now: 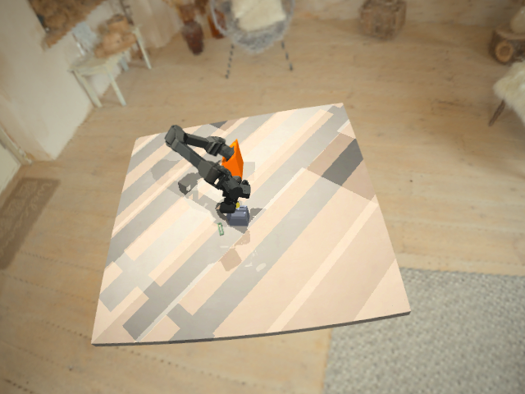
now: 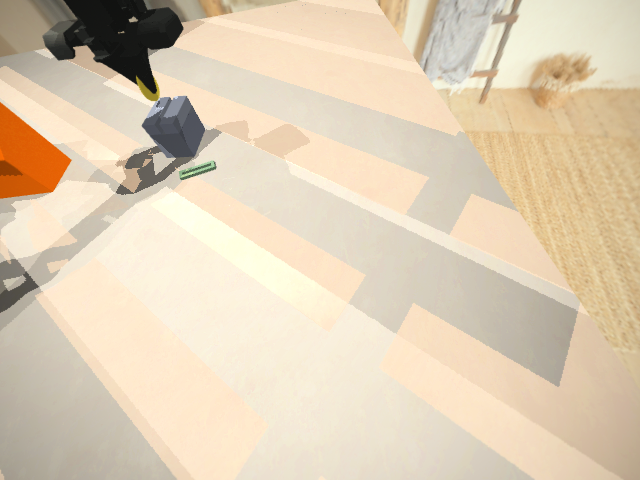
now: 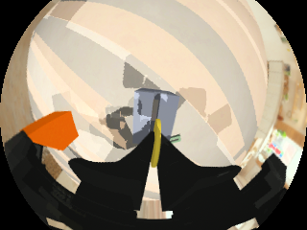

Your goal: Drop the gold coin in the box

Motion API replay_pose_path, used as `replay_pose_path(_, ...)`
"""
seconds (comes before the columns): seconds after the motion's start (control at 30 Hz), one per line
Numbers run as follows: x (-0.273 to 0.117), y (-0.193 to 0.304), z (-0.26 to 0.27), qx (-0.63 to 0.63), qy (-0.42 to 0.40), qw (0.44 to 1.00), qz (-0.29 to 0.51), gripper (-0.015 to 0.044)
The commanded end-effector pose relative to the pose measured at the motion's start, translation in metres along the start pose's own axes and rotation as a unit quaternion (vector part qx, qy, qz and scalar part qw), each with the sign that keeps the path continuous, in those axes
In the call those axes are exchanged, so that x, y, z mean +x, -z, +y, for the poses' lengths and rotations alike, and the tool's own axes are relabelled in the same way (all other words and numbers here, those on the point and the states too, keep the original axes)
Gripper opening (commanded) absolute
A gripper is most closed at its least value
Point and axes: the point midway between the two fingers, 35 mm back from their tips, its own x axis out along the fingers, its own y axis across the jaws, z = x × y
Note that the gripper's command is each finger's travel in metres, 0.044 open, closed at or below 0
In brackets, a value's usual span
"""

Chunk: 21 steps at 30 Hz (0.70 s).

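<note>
My gripper (image 1: 235,206) (image 2: 149,89) (image 3: 155,134) is shut on the gold coin (image 1: 238,205) (image 2: 149,97) (image 3: 156,126). The coin is held on edge and sticks out past the fingertips. The grey box (image 1: 239,219) (image 2: 180,138) (image 3: 143,115) stands just below and beyond the fingertips. In the wrist view the slot (image 3: 155,104) runs away from the coin, nearly in line with it; the coin's far edge overlaps its near end. The height between coin and lid is hard to tell. The green holder (image 1: 220,229) (image 2: 212,165) (image 3: 176,139) lies empty on the table beside the box.
A large orange block (image 1: 237,162) (image 2: 36,160) (image 3: 55,131) stands beside the arm, on the far side of the box from the holder. Part of the arm overlaps it in the top view. Patchy shadows and stripes cross the table top (image 1: 321,271).
</note>
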Motion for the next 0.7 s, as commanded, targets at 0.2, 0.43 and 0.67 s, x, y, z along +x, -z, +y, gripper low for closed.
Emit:
replay_pose_path(0.2, 0.0028, -0.0014, 0.0019, -0.005, 0.000, 1.000, -0.001, 0.0000)
replay_pose_path(0.43, 0.0015, 0.0005, 0.0028, -0.004, 0.000, 1.000, -0.001, 0.0000)
replay_pose_path(0.67, -0.0005, 0.0005, 0.0006, 0.001, 0.000, 1.000, -0.001, 0.0000)
